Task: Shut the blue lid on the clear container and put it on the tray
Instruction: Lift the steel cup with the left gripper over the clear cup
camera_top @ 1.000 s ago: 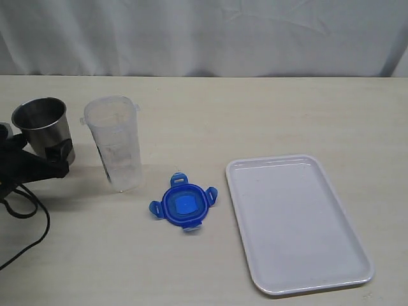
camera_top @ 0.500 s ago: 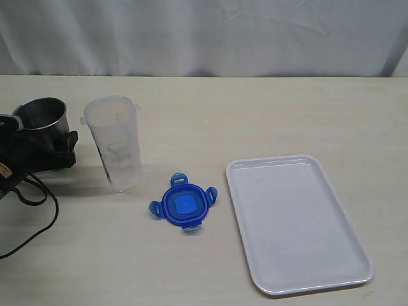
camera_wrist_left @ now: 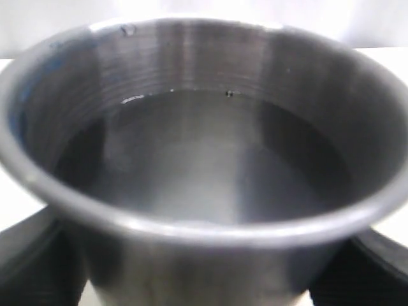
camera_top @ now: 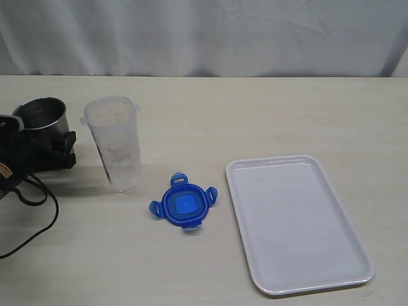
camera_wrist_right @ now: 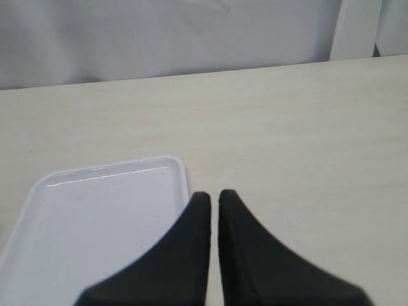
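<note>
The clear container (camera_top: 118,143) stands upright and uncovered on the table's left. The blue lid (camera_top: 183,205) lies flat on the table to its right, tabs spread, apart from it. Further right lies the white tray (camera_top: 296,223), with nothing on it. My left gripper (camera_top: 38,152) is at the far left, its black fingers (camera_wrist_left: 29,261) closed on a grey metal cup (camera_wrist_left: 204,159), not at the container. My right gripper (camera_wrist_right: 214,194) is shut on nothing, above the tray's (camera_wrist_right: 95,217) corner; it is outside the exterior view.
The grey metal cup (camera_top: 39,115) stands just left of the clear container. A black cable (camera_top: 38,220) loops over the table at the left edge. A white curtain (camera_top: 204,35) closes off the back of the table.
My left gripper has moved in from the left edge and closed on the metal cup. Container, lid and tray have not moved.
</note>
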Robot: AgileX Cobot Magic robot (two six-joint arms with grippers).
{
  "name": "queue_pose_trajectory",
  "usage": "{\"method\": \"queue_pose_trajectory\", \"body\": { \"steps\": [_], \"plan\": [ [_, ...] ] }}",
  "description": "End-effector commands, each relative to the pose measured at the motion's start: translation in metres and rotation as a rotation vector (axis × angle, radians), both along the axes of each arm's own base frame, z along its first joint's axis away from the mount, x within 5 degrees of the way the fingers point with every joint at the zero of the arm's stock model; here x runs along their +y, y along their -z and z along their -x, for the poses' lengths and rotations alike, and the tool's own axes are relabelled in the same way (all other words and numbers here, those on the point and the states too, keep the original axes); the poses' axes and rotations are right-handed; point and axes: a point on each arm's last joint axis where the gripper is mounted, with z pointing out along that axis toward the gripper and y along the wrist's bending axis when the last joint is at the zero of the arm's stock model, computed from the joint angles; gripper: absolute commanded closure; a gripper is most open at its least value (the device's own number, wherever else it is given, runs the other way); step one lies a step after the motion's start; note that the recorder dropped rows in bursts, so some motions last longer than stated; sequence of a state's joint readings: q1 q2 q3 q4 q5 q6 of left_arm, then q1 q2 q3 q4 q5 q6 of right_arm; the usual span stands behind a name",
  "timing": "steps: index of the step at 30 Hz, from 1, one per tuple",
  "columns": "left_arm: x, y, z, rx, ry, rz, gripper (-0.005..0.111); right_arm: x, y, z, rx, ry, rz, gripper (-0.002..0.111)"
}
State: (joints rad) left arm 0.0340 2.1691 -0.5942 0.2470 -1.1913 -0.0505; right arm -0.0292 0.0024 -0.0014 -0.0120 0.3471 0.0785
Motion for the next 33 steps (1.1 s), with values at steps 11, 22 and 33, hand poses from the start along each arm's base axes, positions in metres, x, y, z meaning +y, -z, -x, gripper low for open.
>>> {"method": "queue_pose_trajectory", "body": {
  "steps": [11, 22, 33],
  "plan": [
    [-0.002, -0.035, -0.002, 0.019, 0.031, -0.008, 0.107, 0.0, 0.0, 0.0, -0.008, 0.004, 0.002, 0.104],
    [-0.005, -0.073, -0.001, -0.059, 0.06, -0.01, 0.107, 0.0, 0.0, 0.0, -0.008, 0.004, 0.002, 0.104],
    [-0.009, -0.115, 0.005, -0.182, 0.107, 0.012, 0.107, 0.0, 0.0, 0.0, -0.008, 0.004, 0.002, 0.104]
  ]
}}
